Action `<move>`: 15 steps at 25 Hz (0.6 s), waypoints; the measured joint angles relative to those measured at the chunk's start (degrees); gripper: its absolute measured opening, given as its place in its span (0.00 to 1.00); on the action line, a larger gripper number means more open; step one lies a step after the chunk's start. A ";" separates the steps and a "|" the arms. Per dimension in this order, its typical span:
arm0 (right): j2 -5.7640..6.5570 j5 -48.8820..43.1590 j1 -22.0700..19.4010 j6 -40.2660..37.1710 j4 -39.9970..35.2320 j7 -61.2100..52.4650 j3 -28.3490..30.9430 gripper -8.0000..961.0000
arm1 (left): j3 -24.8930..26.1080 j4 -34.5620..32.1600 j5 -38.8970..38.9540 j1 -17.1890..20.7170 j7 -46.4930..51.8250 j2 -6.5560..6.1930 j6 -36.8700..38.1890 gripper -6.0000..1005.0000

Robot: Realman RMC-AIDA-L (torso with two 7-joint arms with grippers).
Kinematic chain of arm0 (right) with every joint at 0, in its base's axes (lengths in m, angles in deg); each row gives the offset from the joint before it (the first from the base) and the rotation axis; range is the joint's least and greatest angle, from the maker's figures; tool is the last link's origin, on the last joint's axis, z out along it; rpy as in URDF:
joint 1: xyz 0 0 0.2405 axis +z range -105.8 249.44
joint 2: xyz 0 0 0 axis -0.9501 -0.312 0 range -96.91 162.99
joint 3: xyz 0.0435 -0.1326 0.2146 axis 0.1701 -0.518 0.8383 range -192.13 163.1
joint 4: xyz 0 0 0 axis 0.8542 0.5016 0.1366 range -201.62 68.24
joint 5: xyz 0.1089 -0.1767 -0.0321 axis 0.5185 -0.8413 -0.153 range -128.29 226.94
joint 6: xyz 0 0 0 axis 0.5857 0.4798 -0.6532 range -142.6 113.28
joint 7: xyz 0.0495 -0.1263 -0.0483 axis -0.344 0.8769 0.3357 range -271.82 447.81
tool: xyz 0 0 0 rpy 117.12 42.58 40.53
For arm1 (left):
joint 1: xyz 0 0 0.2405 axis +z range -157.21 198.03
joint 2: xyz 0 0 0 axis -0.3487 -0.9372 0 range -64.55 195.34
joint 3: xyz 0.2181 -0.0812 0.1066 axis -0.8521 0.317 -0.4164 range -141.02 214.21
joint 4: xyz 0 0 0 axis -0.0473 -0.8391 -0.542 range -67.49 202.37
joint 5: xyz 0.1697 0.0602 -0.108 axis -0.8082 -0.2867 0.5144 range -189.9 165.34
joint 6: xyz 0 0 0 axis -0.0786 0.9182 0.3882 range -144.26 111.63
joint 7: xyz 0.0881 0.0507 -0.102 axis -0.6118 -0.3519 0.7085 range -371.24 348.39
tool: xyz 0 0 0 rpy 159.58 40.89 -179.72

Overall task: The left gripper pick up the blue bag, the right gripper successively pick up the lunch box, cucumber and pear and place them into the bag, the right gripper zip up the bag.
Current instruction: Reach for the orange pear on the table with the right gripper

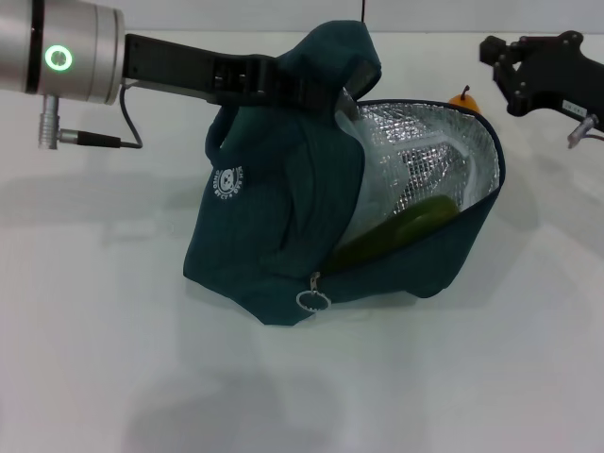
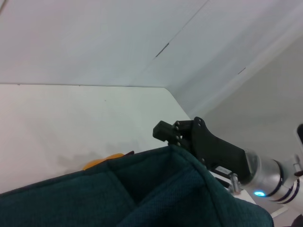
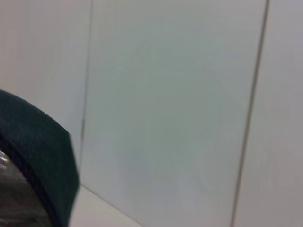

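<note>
Bag point(image 1: 264, 236) is soft dark-teal fabric w/ a woven look, slumped on the white table point(image 1: 94, 359), mouth gaping toward the robot's right. White round logo point(image 1: 227, 182) printed on its side. Lining point(image 1: 425, 151) is crinkled silver foil, shiny and quilted. A metal ring zip pull point(image 1: 312, 301) hangs at the low front edge; zip is undone.

Inside, a long smooth green cucumber point(image 1: 406, 226) lies slanted along the lower lining. A pale translucent shape behind it may be the lunch box point(image 1: 415, 165), but it blends w/ the foil and is hard to make out. Pear point(image 1: 465, 99) is a small orange-yellow bump w/ a stem, just beyond the bag's far rim, on the table; mostly hidden by the rim.

Left gripper point(image 1: 311, 90), black, on a silver arm w/ a green ring light, reaches in from the left at the bag's bunched top flap. Its fingers are buried in the fabric, so can't tell how the jaws sit or whether they pinch it.

Right gripper point(image 1: 505, 64), black, angular, hovers apart from the bag at the far right; jaws are shut, holding nothing.

Left wrist view adds the bag's top edge point(image 2: 142, 194) up close, an orange sliver of the pear point(image 2: 102, 162) behind it, and the right gripper point(image 2: 165, 133) beyond. Right wrist view gives only a teal bag corner point(image 3: 38, 156) w/ a bit of foil, against blank wall.
</note>
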 joint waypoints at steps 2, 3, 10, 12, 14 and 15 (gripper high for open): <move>0.01 0.00 -0.01 -1.47 0.37 -0.01 0.25 0.05 | 0.00 -0.02 0.00 0.00 0.05 -0.02 0.00 0.06; 0.01 0.00 -0.01 -1.66 0.52 -0.01 0.35 0.05 | 0.00 -0.02 0.00 0.00 0.05 -0.02 0.00 0.06; -0.06 0.01 -0.17 -0.20 2.14 0.15 0.39 0.15 | 0.00 0.01 0.00 -0.01 -0.03 -0.03 -0.01 0.06; -0.11 0.01 -0.17 0.83 2.72 0.19 0.47 0.24 | 0.00 0.08 0.00 -0.07 -0.07 -0.02 -0.03 0.06; -0.09 0.01 0.03 1.30 3.54 0.23 0.47 0.32 | 0.00 0.09 0.00 -0.21 -0.12 0.00 -0.08 0.06; -0.08 0.01 0.12 1.36 3.78 0.27 0.49 0.36 | 0.00 0.10 0.00 -0.26 -0.14 0.00 -0.10 0.06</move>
